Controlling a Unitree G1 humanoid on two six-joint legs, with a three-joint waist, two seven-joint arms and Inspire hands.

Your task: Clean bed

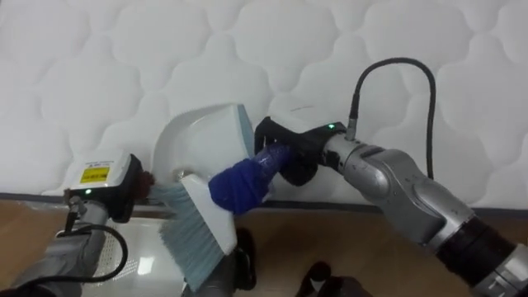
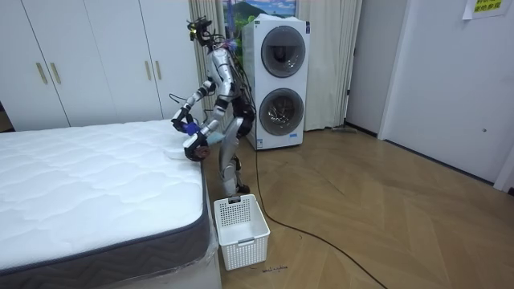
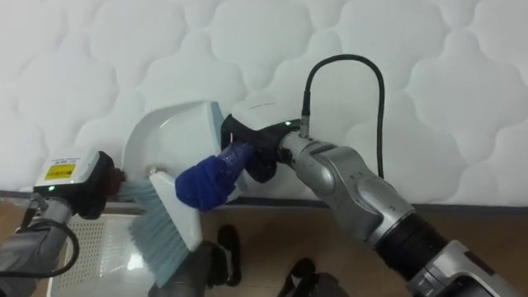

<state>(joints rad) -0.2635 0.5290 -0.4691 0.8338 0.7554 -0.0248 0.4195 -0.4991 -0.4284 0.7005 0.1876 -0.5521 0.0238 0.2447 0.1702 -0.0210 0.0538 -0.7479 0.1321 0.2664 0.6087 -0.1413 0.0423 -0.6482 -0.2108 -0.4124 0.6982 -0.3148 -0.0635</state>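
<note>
The white quilted mattress spreads before me, and I stand at its edge, near a corner in the room view. A white dustpan with a pale blue lip rests on the mattress edge. My left hand at the lower left is curled on its handle end. A brush with light blue bristles and a white back hangs over the bed's edge just below the dustpan. Its blue handle runs up into my right hand, which is shut round it.
A white laundry basket stands on the wooden floor by the bed's corner, close to my feet. Stacked washing machines are behind me and white wardrobes lie beyond the bed. Open floor lies on the room view's right.
</note>
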